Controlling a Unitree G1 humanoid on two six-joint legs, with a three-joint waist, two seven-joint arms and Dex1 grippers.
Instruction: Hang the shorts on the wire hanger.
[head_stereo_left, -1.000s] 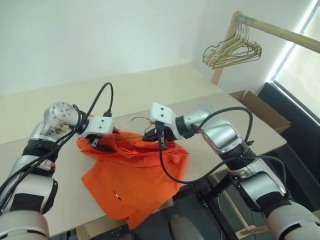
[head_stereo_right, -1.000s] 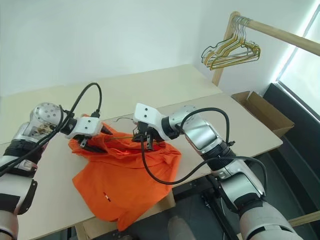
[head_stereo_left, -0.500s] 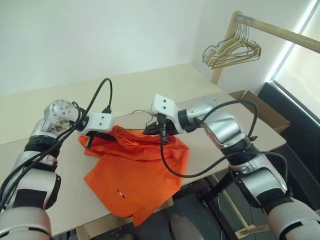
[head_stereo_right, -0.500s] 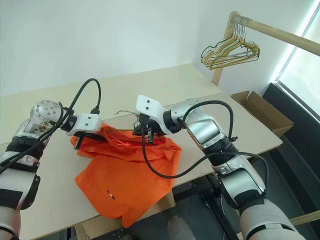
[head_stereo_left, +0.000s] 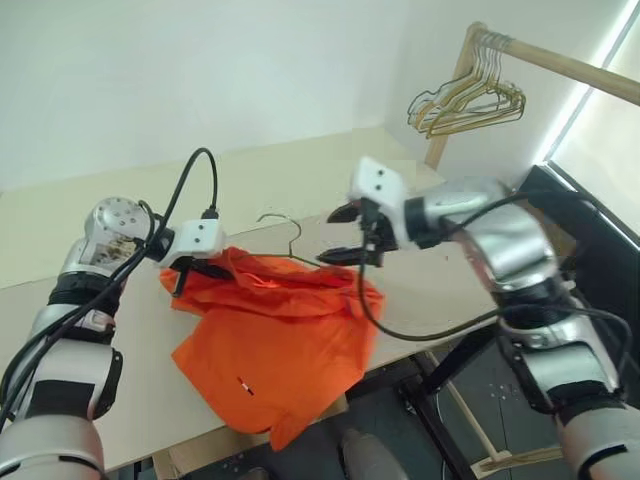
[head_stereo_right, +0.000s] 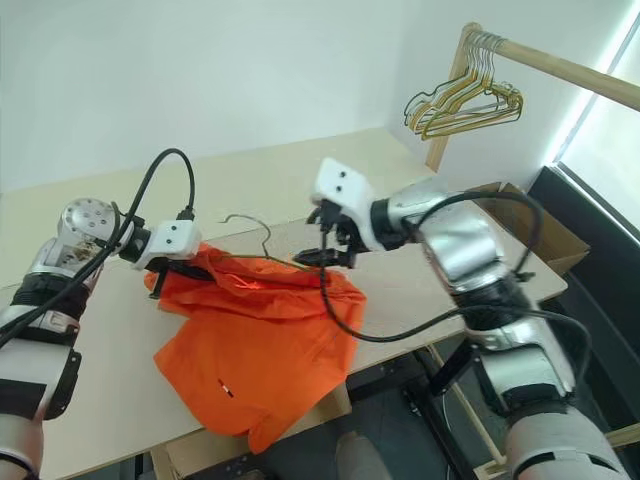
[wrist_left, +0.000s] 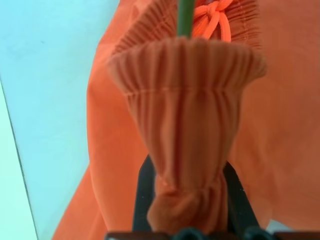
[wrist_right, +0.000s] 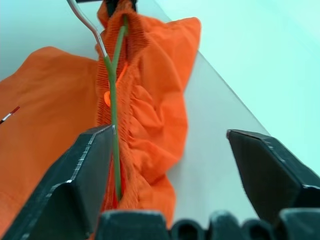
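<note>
The orange shorts (head_stereo_left: 275, 335) lie on the beige table (head_stereo_left: 130, 400), one leg drooping over its front edge. Their gathered waistband (wrist_left: 185, 100) is bunched up and my left gripper (head_stereo_left: 190, 272) is shut on its left end. The wire hanger (wrist_right: 114, 115), thin and green, runs along inside the waistband, and its hook (head_stereo_left: 280, 222) sticks up above the fabric. My right gripper (head_stereo_left: 345, 236) hovers open just above and to the right of the waistband's right end, holding nothing. In the right wrist view its fingers (wrist_right: 85, 170) stand wide apart on either side of the shorts (wrist_right: 155, 110).
A wooden rack (head_stereo_left: 560, 62) at the back right carries a bunch of gold and dark hangers (head_stereo_left: 465, 100). An open cardboard box (head_stereo_right: 525, 220) sits past the table's right end. The table's front edge runs close under the shorts.
My right gripper has opened, letting go of the waistband and hanger, and has lifted up and to the right. My left gripper has shut on the waistband's left end and stayed put.
</note>
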